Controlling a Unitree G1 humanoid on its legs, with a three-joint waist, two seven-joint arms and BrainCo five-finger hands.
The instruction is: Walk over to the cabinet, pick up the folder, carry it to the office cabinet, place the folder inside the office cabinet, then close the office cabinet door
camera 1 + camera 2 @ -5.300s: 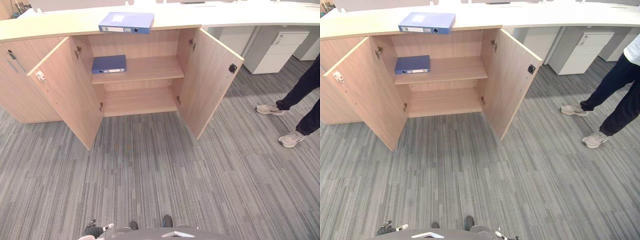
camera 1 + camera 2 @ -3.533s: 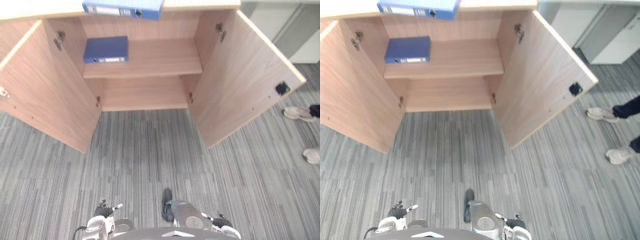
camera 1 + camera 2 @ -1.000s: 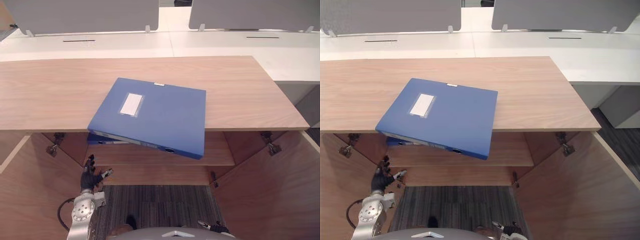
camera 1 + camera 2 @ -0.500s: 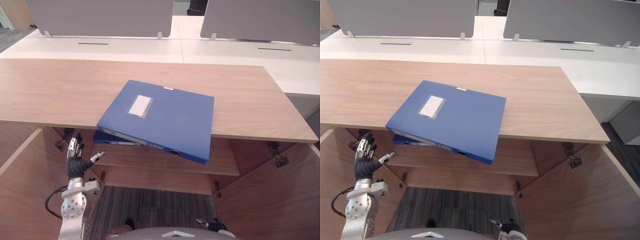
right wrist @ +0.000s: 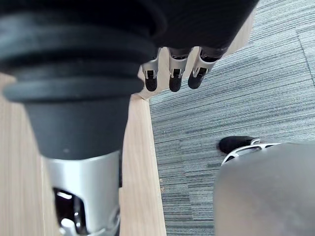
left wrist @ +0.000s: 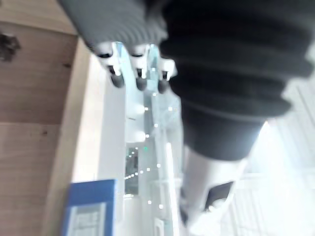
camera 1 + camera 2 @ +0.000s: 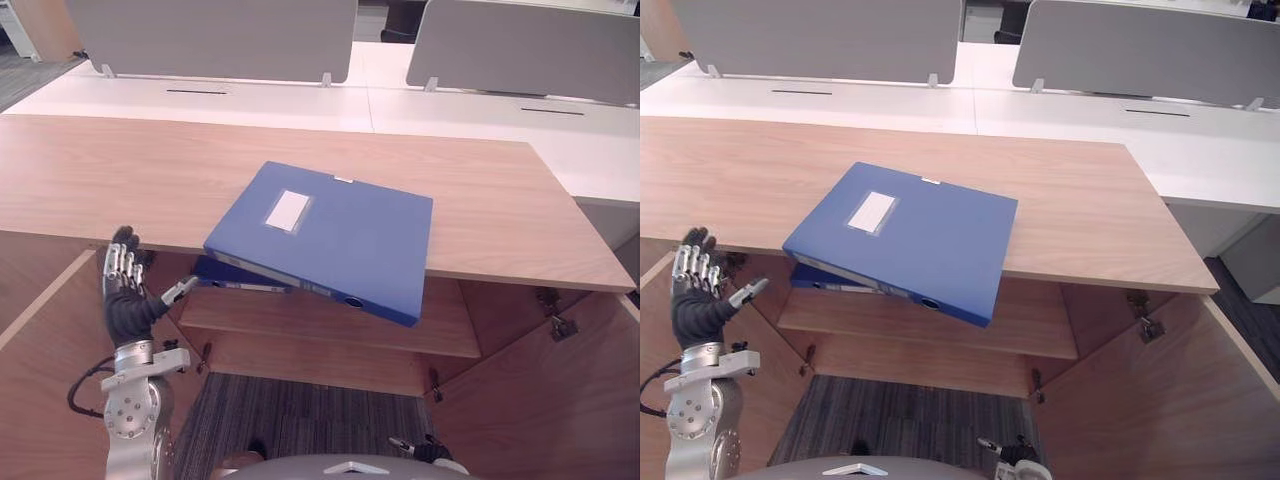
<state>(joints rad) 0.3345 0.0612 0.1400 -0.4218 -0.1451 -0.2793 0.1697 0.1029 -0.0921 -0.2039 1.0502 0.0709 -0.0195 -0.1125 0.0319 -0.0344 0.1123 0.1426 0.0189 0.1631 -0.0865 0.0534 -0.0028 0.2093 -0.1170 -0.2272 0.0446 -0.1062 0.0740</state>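
While the folder (image 7: 340,240) overhangs the cabinet top (image 7: 100,180), label (image 7: 288,211) illegible, the left hand (image 7: 125,300) stands straight-fingered, empty, at its eight o'clock; the right wrist view adds the right hand (image 5: 171,69), loose-fingered, above carpet (image 5: 246,98).

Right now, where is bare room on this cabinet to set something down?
The light wooden cabinet top is bare on both sides of the large blue folder, which overhangs its front edge. Inside, the upper shelf is free at the right; its left holds a second blue folder. Crowded: the left front, by the open left hand.
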